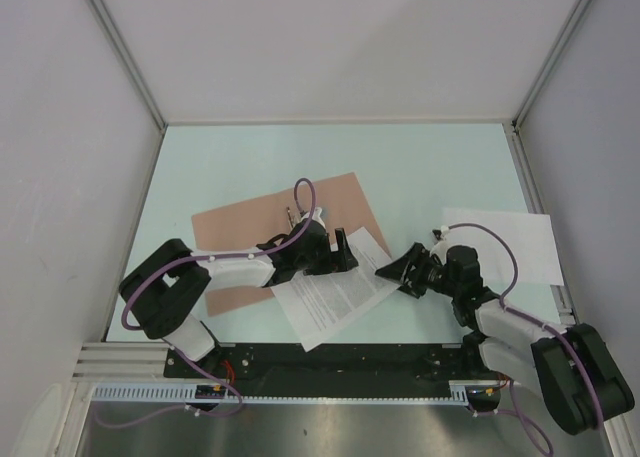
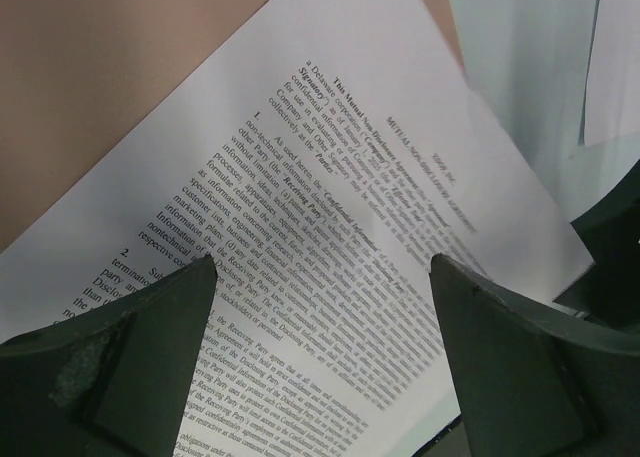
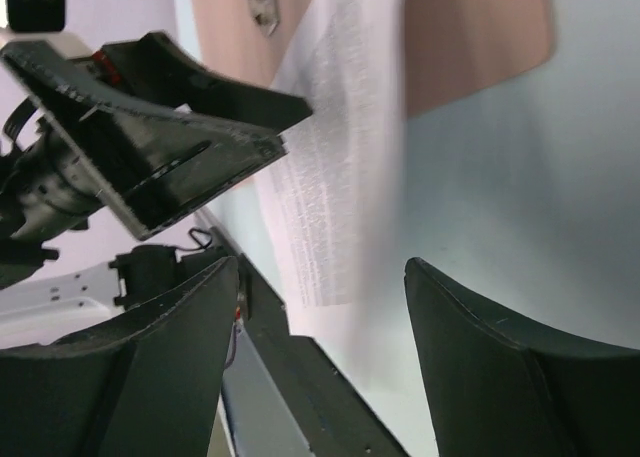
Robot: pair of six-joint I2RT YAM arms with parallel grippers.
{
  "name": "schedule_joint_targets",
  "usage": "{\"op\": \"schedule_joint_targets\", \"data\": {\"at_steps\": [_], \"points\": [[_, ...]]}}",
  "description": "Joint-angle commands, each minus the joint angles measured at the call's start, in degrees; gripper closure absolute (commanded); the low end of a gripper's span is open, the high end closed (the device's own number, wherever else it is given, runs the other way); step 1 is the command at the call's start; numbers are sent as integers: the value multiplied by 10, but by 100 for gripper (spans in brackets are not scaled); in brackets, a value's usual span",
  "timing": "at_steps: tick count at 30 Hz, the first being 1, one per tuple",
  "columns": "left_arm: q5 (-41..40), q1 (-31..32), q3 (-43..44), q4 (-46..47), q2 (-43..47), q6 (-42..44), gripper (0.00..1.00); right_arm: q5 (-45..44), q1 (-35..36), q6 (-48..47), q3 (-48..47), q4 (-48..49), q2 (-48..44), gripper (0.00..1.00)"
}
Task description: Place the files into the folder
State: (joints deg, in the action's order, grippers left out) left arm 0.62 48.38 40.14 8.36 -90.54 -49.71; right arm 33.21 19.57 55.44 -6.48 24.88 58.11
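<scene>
**A:** Where do the papers lie?

**B:** The printed sheet lies askew. Its far corner rests over the near right corner of the folder, and the rest lies on the table on the folder's near side. The plain sheet lies flat, well apart to the folder's right.

**A:** So neither is in the folder?

**B:** Both are outside it. The folder lies flat, and the left arm reaches across its near part.

**A:** And the left hand?

**B:** The left hand hovers over the printed sheet by the folder's near right corner, with its fingers spread and nothing between them.

**A:** The right hand?

**B:** The right hand sits low, right of the folder, at the printed sheet's right edge and pointing toward the left hand. Its fingers are spread too. I cannot tell whether one touches the paper.
</scene>
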Motion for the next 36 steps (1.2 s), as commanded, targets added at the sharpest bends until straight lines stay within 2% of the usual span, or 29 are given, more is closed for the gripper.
{"op": "schedule_joint_targets", "data": {"at_steps": [1, 4, 6, 8, 10, 12, 14, 19, 21, 22, 25, 31, 36], "points": [[-4, 5, -16, -29, -14, -12, 4, -38, 35, 106, 24, 147, -1, 26], [-4, 5, -16, -27, -15, -14, 4, -103, 79, 135, 31, 155, -26, 26], [-4, 5, -16, -26, -16, -14, 4, -155, 112, 124, 24, 117, -41, 26], [-4, 5, -16, -23, -17, -15, 4, -210, 145, 120, 26, 98, -63, 30], [-4, 5, -16, -22, -17, -16, 4, -253, 171, 111, 27, 60, -88, 40], [-4, 5, -16, -21, -16, -17, 4, -332, 224, 109, 35, 27, -106, 44], [-4, 5, -16, -16, -13, -20, 4, -418, 256, 106, 43, 11, -123, 56], [-3, 5, -23, -7, 11, -22, 4, -452, 270, 66, 39, 10, -97, 76], [-4, 5, -30, -5, 33, -23, 3, -448, 260, 44, 27, -13, -83, 80], [-4, 5, -35, -6, 61, -22, 2, -444, 246, 31, 20, -16, -81, 88], [-44, 4, -30, -37, 121, -7, 0, -417, 197, -12, 3, -40, -75, 100], [-79, -23, -15, -129, 229, 43, 0, -273, 94, -205, -68, -112, -38, 100], [-35, -110, -34, -150, 302, 59, 1, -113, 0, -343, -178, -146, 65, 100]]}}
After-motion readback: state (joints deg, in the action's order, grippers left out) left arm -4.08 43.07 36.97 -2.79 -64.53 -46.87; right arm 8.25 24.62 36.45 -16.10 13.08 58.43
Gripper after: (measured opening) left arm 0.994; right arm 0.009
